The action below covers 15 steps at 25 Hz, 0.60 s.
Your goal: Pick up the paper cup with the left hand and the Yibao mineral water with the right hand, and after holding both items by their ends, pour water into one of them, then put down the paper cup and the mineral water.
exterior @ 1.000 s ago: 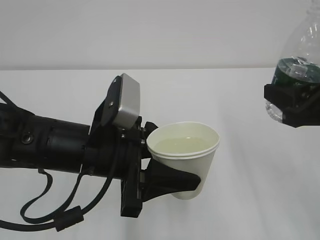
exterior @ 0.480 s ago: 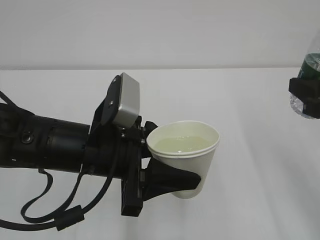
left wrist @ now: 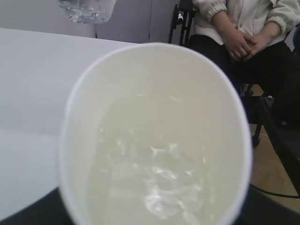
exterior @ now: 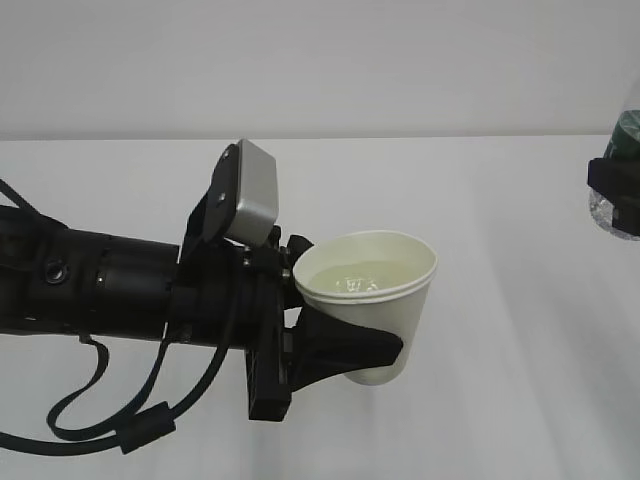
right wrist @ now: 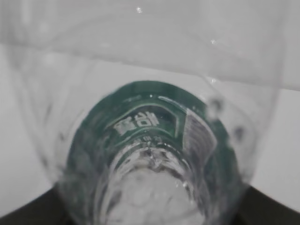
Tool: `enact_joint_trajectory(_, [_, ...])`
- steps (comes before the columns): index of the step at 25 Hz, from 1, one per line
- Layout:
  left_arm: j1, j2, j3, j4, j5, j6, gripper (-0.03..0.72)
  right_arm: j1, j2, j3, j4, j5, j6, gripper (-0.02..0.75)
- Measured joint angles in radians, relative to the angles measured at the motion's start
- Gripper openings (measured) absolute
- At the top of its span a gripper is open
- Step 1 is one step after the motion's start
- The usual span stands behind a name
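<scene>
The white paper cup hangs above the table with pale water inside, its rim tilted slightly. My left gripper is shut on the cup's lower half, with one black finger across the front. In the left wrist view the cup fills the frame and rippled water shows in it. At the far right edge, the Yibao mineral water is cut off by the frame, showing part of its green label and clear base. My right gripper is shut on it. The bottle fills the right wrist view, with dark fingers at the bottom corners.
A white table lies under both arms, with a pale wall behind it. Black cables loop below the left arm. The bottle's base hangs at the top left of the left wrist view. A seated person is beyond the table's edge.
The right gripper has carried the bottle to the right, nearly out of the exterior view. The left gripper has kept the cup at about the same height.
</scene>
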Motion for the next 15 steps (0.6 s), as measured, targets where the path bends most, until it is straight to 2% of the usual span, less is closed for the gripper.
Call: enact_joint_trajectory(15, [0.000,0.000,0.000,-0.149,0.090,0.093,0.400,0.000,0.000,0.000,0.000,-0.002,0.000,0.400])
